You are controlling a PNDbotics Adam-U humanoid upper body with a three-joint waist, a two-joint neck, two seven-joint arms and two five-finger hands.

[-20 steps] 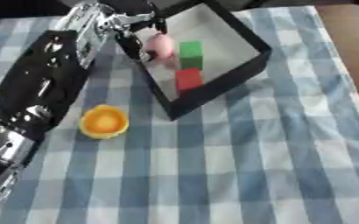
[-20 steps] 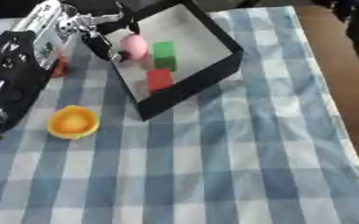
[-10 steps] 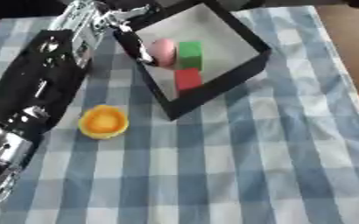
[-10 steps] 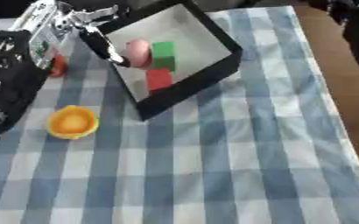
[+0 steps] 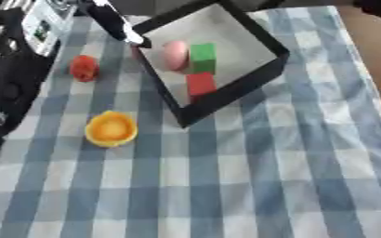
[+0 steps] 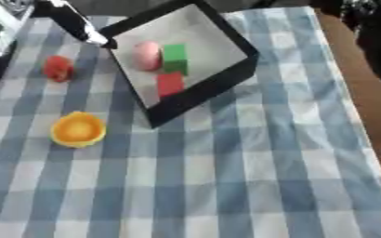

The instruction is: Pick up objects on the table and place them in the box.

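Observation:
The black box (image 5: 226, 100) with a pale floor lies tilted at the table's far middle. Inside it a pink rounded object (image 5: 175, 54) lies beside a green block (image 5: 202, 56), with a red block (image 5: 200, 84) nearer the front wall. On the cloth to the box's left sit a small red object (image 5: 84, 68) and a yellow cup-like object (image 5: 111, 129). My left hand (image 5: 116, 24) hangs at the box's far left corner, fingers straight and holding nothing. A dark part of my right hand (image 6: 371, 28) shows at the upper right edge.
A blue and white checked cloth (image 5: 251, 186) covers the table. A brown strip (image 6: 364, 107) runs along the cloth's right edge. My left arm (image 5: 11, 60) fills the upper left corner.
My left hand has let go of the pink object, which now lies in the box. The hand and arm have drawn back to the upper left, uncovering the red object.

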